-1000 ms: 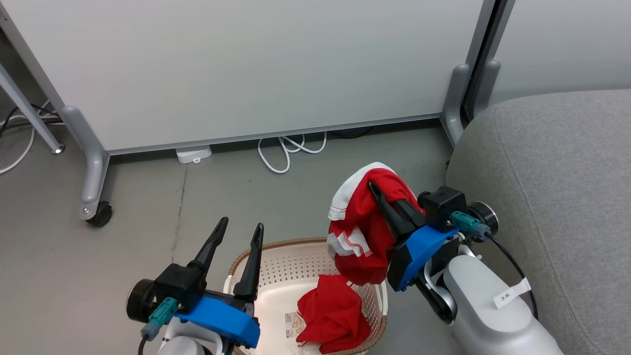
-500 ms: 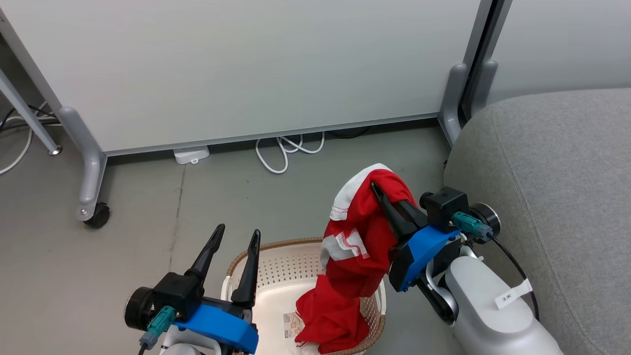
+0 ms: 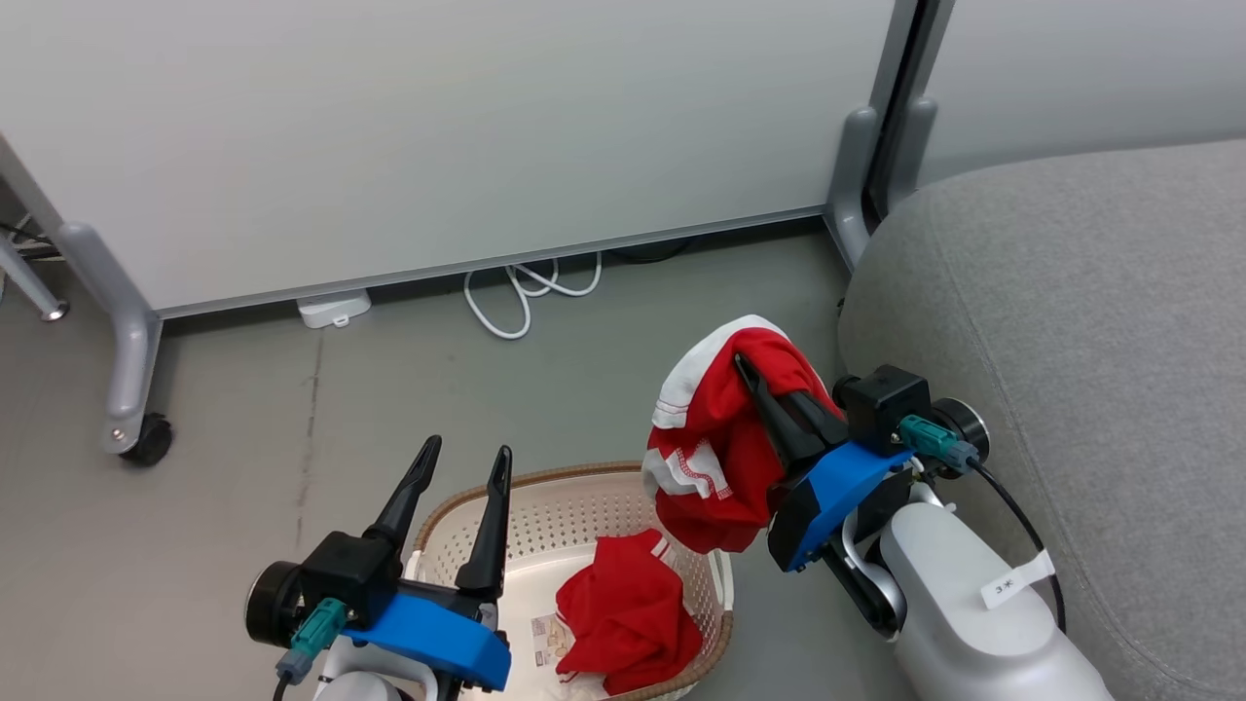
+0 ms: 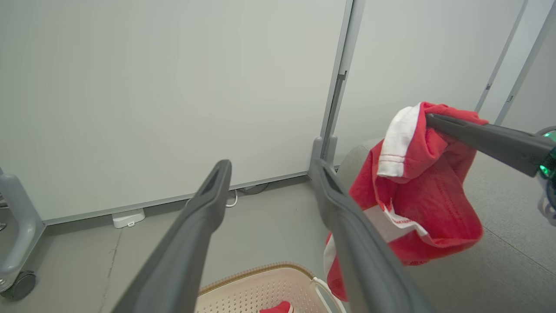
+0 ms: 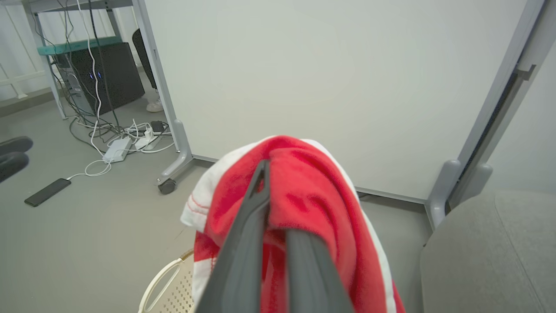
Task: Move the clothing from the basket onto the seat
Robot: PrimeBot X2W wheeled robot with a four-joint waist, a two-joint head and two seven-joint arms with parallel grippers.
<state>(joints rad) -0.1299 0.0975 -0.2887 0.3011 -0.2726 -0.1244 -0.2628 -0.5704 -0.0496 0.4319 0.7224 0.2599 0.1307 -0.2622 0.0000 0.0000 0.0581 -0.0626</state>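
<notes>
**Q:** Compared with half a second ago, what is changing?

**A:** The held garment point(image 3: 715, 428) was hanging down onto the red pile below. Now it is hanging clear of that pile. The head camera is also turning, so the partition point(image 3: 438, 127) is sitting further left.

**Q:** Where is that cloth lying relative to the right gripper point(image 3: 745, 365)?

**A:** The gripper's fingers are pressing together on it. Red fabric and a white panel are draping over the fingertips and hanging down on the gripper's left side. The cloth is hanging above the right rim of the basket point(image 3: 545, 477). It is near the grey seat point(image 3: 1071, 292) but not resting on it.

**Q:** And everything else?

**A:** The second garment point(image 3: 623, 613) is lying crumpled inside the basket, toward its right. The left gripper point(image 3: 467, 448) is hovering over the basket's left rim. Its fingers are spreading apart and holding nothing.
</notes>
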